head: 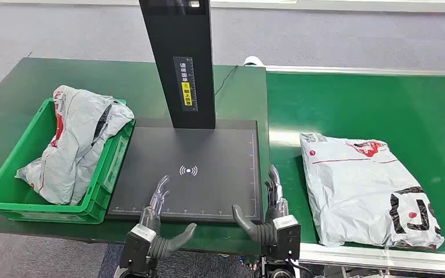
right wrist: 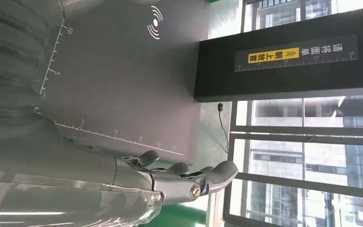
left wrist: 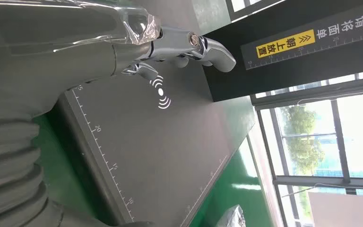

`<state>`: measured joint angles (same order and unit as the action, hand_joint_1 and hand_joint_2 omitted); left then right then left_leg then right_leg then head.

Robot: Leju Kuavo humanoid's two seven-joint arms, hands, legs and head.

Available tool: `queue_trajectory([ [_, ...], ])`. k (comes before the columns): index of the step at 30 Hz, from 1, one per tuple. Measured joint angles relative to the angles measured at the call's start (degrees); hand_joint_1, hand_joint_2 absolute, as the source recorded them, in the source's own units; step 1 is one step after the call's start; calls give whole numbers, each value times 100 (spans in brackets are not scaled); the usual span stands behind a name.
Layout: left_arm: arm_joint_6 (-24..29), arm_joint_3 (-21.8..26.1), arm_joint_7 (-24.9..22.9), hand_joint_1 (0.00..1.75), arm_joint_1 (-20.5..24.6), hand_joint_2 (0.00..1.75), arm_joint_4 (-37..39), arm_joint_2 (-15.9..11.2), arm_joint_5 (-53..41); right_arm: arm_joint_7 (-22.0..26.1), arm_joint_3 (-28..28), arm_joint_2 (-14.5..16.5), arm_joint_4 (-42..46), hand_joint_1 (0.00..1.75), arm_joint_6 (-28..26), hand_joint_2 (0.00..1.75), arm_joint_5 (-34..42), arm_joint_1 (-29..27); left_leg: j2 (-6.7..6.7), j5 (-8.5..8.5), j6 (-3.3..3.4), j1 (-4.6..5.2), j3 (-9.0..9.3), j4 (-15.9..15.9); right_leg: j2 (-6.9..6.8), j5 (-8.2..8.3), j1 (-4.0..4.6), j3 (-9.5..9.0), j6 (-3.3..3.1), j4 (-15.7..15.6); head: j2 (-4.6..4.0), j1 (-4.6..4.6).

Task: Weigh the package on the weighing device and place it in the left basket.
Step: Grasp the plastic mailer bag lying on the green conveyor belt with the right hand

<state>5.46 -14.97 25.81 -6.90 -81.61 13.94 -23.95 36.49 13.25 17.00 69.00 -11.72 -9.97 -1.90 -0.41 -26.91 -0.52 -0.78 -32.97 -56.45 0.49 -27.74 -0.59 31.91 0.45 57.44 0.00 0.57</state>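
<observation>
One grey plastic mailer bag with red and black print (head: pixel 368 191) lying flat on the green conveyor belt (head: pixel 371 104), just right of the black flat weighing plate with its white wireless mark (head: pixel 188 171) and not yet touched. Nothing on the plate, so weighing and binning both still ahead, by the look of it. Left hand (head: pixel 157 223) and right hand (head: pixel 271 211) poised at the plate's near edge, fingers (left wrist: pixel 203 47) apart, holding nothing. Already in the green plastic crate (head: pixel 0 194) on the green bench (head: pixel 23 81) at left: more crumpled grey mailers (head: pixel 75 145).
</observation>
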Motion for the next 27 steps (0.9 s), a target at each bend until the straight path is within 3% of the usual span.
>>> queue_trajectory([
  [4,0,0,-2,0,0,175,0,4,0,-182,-3,-18,1,0,-343,175,-367,5,0,0,0,0,0,0,0,0,0,0,0,0,0,-1],
  [8,-32,-1,-43,0,0,175,0,16,-1,-1159,-188,-183,-86,0,-1620,175,-2119,148,0,0,1,1,0,0,0,1,-1,-1,1,0,0,-1],
  [10,-67,-1,-80,0,3,175,0,17,-5,-1680,-446,-313,-215,0,-1854,175,-2942,299,0,1,2,3,1,-1,0,2,-4,-1,2,0,0,-1],
  [18,-118,41,-84,0,9,175,2,13,78,-2918,-1700,-862,-752,0,-1013,175,-4519,862,-9,3,4,7,0,-3,-2,5,-10,-2,5,-1,0,0],
  [23,-137,82,-87,0,8,175,-2,15,96,-3773,-2262,-1317,-1437,0,-1077,175,-5446,1370,-10,3,5,8,0,-4,-3,5,-11,-3,5,-1,0,0],
  [27,-202,102,-91,0,1,175,-4,13,103,-4108,-2708,-1655,-2044,0,-1088,175,-5814,1642,-21,3,6,8,-1,-5,-10,5,-12,-6,6,-1,0,-1],
])
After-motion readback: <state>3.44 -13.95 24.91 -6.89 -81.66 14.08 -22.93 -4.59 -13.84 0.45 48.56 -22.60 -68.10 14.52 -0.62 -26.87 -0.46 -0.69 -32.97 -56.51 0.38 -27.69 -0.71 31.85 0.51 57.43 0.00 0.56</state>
